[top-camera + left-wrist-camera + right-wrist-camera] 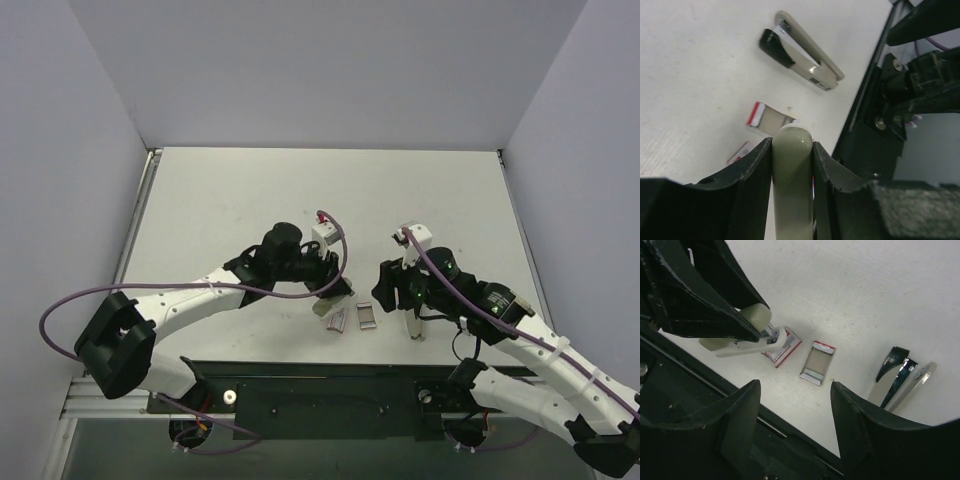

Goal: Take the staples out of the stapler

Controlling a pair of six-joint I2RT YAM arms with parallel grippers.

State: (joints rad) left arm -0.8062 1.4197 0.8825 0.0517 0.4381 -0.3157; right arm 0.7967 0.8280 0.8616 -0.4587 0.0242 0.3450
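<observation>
The stapler (413, 326) lies on the white table near the front edge, partly open, with a black piece over a silvery channel; it also shows in the left wrist view (802, 55) and the right wrist view (900, 382). My left gripper (328, 290) (792, 145) is shut on a second, olive-grey stapler, held low over the table left of the first. The held stapler also shows in the right wrist view (740, 335). My right gripper (392, 298) (796, 395) is open and empty, just above and left of the stapler on the table.
Two small red-and-white staple boxes (335, 320) (367, 316) lie between the grippers, also seen in the left wrist view (771, 120) and the right wrist view (817, 362). The black base rail (320, 385) runs along the table's front edge. Grey walls enclose the table.
</observation>
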